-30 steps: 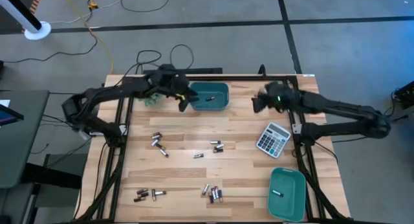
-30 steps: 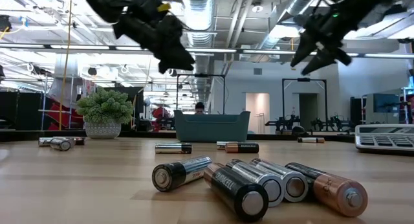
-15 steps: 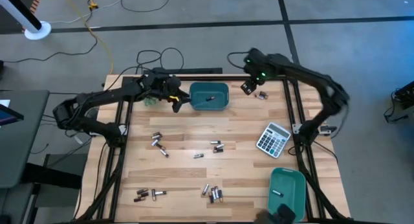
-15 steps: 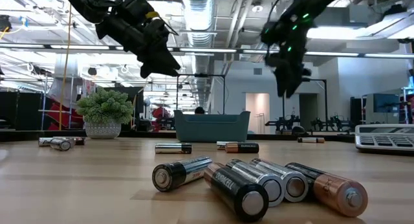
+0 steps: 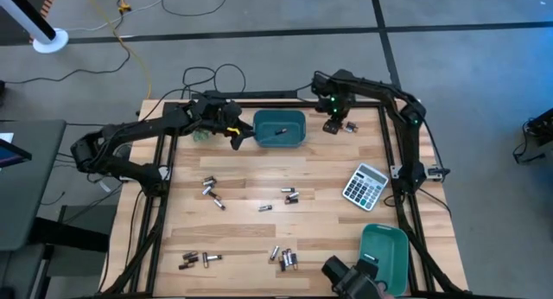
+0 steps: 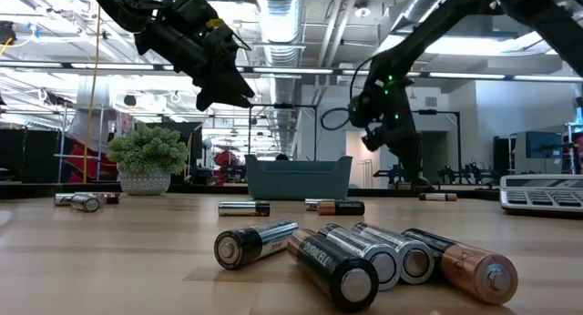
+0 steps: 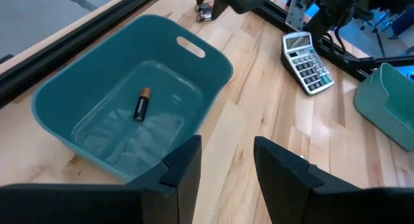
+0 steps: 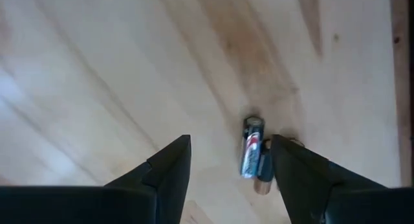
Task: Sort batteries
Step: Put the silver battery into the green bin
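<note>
The right claw hangs low over the far edge of the worktop, its fingers apart and empty, pointing straight down at the wood. Just beside them, between the tips in the wrist view, lie three batteries close together, one silvery with a red band, the others partly hidden behind the right finger; from above the same group shows just to the right of the claw. The left claw hovers above the worktop at the left end of the far bin, fingers also apart and holding nothing. That teal bin has one dark cell with a copper end lying on its floor. A small potted plant stands at the far left of the worktop, behind the left arm. The other batteries are scattered over the worktop: a cluster left of centre, a few near the middle with a single one close by, a group at the near left, and another at the near middle, which in the low view shows as five cells lying close together, dark, silvery and copper. A calculator lies toward the right side, well apart from both claws. A second teal bin sits at the near right corner, with a dark object partly covering its near edge.
</note>
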You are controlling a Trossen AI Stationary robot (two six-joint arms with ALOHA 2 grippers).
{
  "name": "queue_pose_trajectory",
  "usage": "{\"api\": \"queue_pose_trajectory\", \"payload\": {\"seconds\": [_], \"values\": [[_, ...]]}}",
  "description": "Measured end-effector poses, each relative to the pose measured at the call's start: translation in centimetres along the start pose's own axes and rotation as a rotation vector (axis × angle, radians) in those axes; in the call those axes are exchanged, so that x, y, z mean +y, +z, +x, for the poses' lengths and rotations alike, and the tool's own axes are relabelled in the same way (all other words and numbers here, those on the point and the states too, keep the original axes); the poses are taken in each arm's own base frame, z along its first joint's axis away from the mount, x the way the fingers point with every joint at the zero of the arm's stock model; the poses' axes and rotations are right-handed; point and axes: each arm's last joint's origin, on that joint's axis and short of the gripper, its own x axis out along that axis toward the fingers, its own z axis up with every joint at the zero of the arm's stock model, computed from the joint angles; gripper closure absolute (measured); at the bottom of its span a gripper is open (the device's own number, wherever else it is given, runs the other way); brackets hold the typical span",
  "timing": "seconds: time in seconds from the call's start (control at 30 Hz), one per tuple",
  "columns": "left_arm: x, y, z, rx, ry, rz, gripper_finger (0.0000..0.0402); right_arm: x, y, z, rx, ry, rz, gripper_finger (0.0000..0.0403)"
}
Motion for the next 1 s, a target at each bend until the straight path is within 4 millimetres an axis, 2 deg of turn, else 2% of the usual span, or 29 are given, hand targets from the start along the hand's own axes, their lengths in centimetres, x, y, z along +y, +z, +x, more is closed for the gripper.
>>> {"api": "queue_pose_trajectory", "payload": {"seconds": [0.23,0.37,0.5,1.0], "values": [[0.0,0.0,0.0,0.000,0.000,0.006,0.0263,-1.8,-0.2,0.5,-0.010,0.005,0.037,0.0196],[0.0,0.0,0.0,-0.002,0.005,0.018,0.0263,-2.2,-0.2,1.7,0.036,0.024,0.033,0.0200],[0.1,0.0,0.0,-0.006,0.030,0.019,0.0263,-2.3,0.2,2.6,0.049,0.029,0.030,0.0200],[0.1,0.0,0.0,-0.009,0.036,0.017,0.0263,-2.1,0.2,2.7,0.056,0.022,-0.002,0.0221]]}}
